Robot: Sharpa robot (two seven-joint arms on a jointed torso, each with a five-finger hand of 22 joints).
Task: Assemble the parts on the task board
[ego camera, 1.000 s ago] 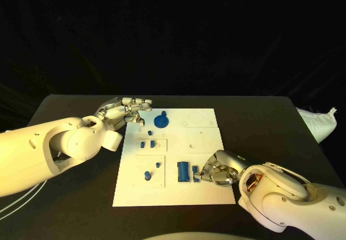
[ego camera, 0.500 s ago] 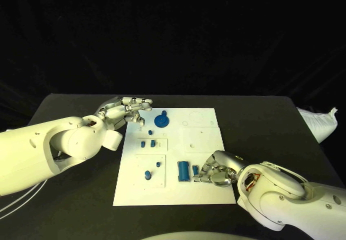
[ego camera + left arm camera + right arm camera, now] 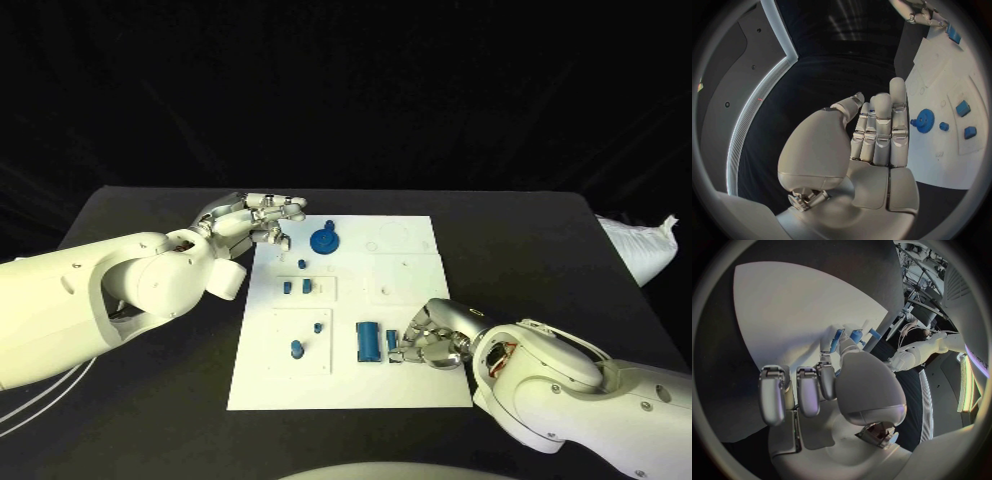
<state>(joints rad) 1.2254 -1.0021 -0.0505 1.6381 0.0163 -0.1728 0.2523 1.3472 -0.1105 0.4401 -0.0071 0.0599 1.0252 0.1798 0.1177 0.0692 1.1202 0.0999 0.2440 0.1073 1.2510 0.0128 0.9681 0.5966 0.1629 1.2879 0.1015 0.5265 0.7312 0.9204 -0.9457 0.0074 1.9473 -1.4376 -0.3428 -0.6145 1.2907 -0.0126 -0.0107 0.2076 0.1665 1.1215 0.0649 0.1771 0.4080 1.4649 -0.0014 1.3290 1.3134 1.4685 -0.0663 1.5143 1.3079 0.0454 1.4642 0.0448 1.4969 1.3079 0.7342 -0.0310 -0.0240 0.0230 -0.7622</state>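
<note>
The small blue part (image 3: 391, 346), low centre-right on the task board (image 3: 405, 270), looks light, rigid and slick, seemingly pinched at its narrow sides by the right hand (image 3: 433, 342); the left hand (image 3: 248, 222) stays spread, empty.

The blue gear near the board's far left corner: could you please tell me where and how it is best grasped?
Probably by the small knob standing up from the gear, pinched from above. The toothed disc lies flat on the board, so its rim offers little to get fingers under. The left robot hand hovers open just beside it at the board's edge, so it seems the natural one to use.
</note>
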